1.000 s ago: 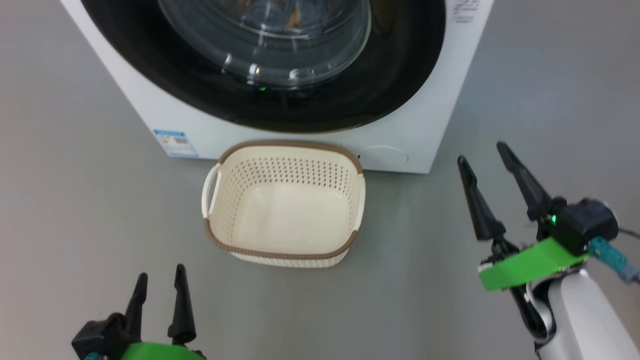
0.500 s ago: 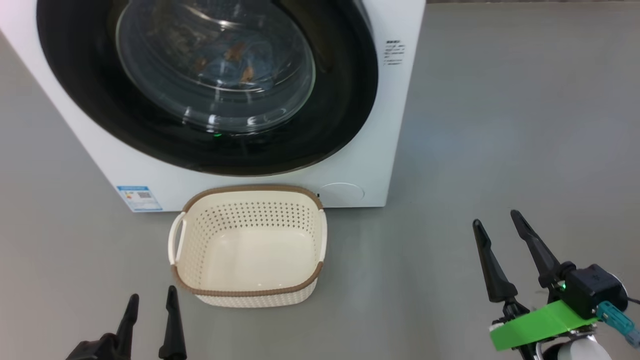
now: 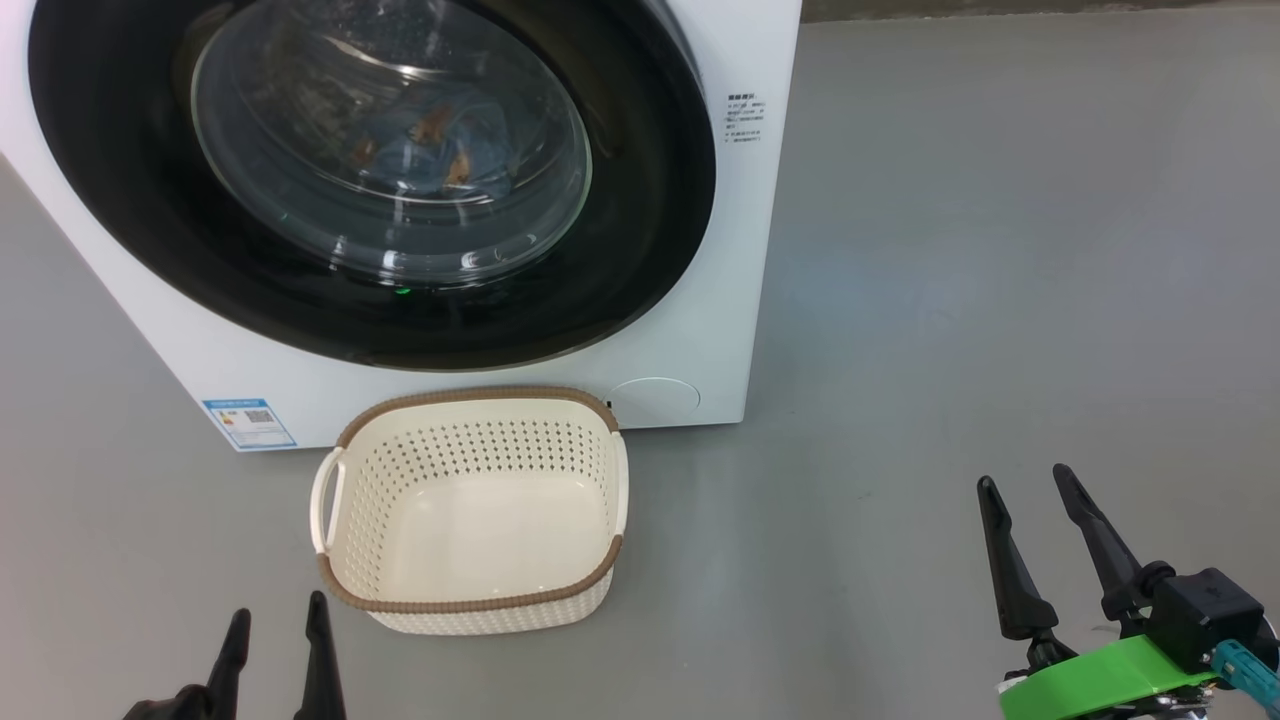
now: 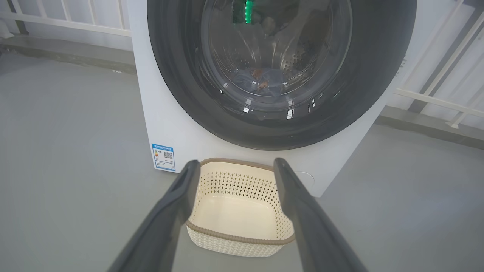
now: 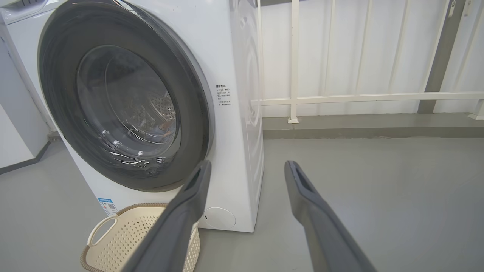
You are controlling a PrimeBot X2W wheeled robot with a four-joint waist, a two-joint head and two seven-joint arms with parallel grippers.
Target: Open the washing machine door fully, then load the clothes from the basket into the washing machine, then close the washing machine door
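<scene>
The washing machine (image 3: pixel 740 250) stands on the grey floor with its glossy black door (image 3: pixel 640 200) shut against the front. Behind the door's glass, the light blue clothes (image 3: pixel 430 140) lie in the drum; the left wrist view shows these clothes (image 4: pixel 261 81) too. In front of the machine sits the cream basket (image 3: pixel 470 603) with nothing in it. My left gripper (image 3: pixel 279 604) is open just left of the basket's near corner. My right gripper (image 3: pixel 1025 475) is open well to the basket's right, over bare floor. Neither gripper holds anything.
A blue label sticker (image 3: pixel 248 423) marks the machine's lower left corner. A white railing (image 5: pixel 359 98) and a low grey kerb run behind the machine. Another white cabinet (image 5: pixel 15 132) stands to the machine's left. Grey floor (image 3: pixel 1000 250) stretches to the right.
The head camera has moved: the machine and basket have slid left and down in its picture. Both grippers sit lower in it, the right one farther from the basket. The door stays shut.
</scene>
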